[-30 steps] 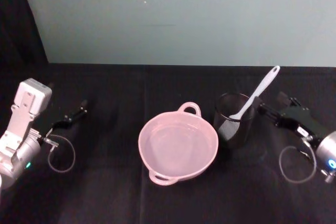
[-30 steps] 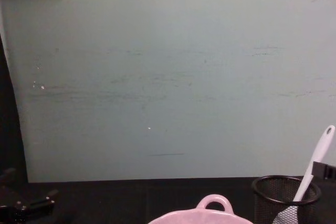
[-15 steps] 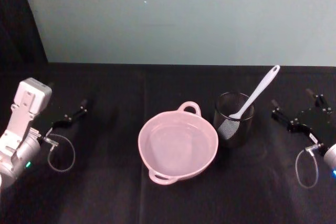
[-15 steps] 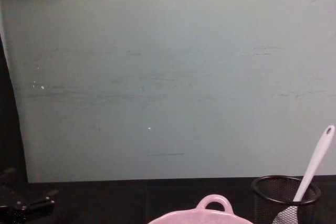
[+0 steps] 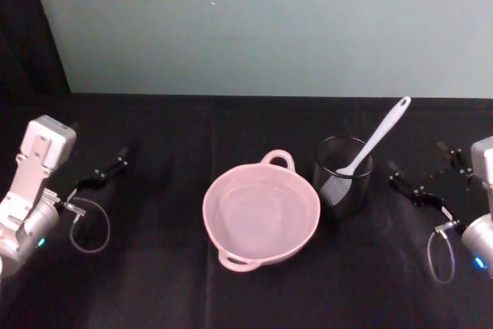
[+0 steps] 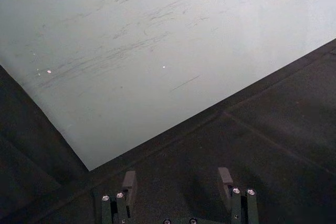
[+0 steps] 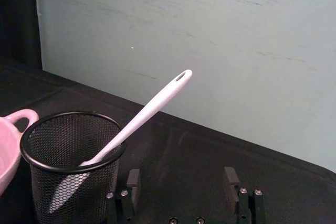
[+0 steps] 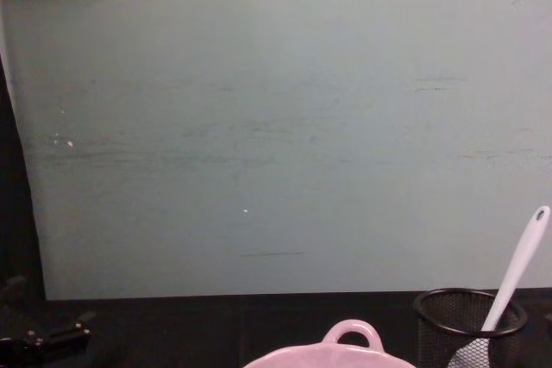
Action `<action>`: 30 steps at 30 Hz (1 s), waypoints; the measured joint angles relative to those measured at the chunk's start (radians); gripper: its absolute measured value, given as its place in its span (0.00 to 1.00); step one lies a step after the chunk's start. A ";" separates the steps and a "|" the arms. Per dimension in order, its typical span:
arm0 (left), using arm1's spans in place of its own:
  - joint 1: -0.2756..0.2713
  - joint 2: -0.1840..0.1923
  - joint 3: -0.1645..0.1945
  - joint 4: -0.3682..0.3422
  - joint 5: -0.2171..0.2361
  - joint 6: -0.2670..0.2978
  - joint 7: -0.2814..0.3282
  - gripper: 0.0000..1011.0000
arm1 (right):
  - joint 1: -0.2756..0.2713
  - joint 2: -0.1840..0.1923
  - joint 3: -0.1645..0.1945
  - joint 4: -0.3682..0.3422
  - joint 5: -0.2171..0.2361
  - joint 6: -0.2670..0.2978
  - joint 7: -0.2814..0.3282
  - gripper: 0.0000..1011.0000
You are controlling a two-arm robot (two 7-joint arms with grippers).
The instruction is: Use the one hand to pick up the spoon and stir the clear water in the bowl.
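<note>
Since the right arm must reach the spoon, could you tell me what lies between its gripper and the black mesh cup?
Bare black tablecloth, in the head view, separates the right gripper from the black wire-mesh cup holding the slim white plastic spoon.

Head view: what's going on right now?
Nothing is held. The spoon stands scoop-down in the black mesh cup, handle leaning up toward the right. The pink bowl sits just left of the cup on the black table. The right gripper is open, right of the cup and clear of the spoon. The left gripper sits open at far left.

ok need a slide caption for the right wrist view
Open right gripper faces the white spoon leaning in the black mesh cup, pink bowl beside it.
</note>
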 joint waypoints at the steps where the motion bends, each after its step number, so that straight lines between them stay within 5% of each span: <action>1: 0.000 0.000 0.000 0.000 0.000 0.000 0.000 0.99 | 0.000 0.000 0.000 0.000 0.000 0.000 0.000 0.99; 30: 0.000 0.000 0.000 0.000 0.000 0.000 0.000 0.99 | 0.000 0.002 0.000 -0.003 0.008 0.001 0.004 0.99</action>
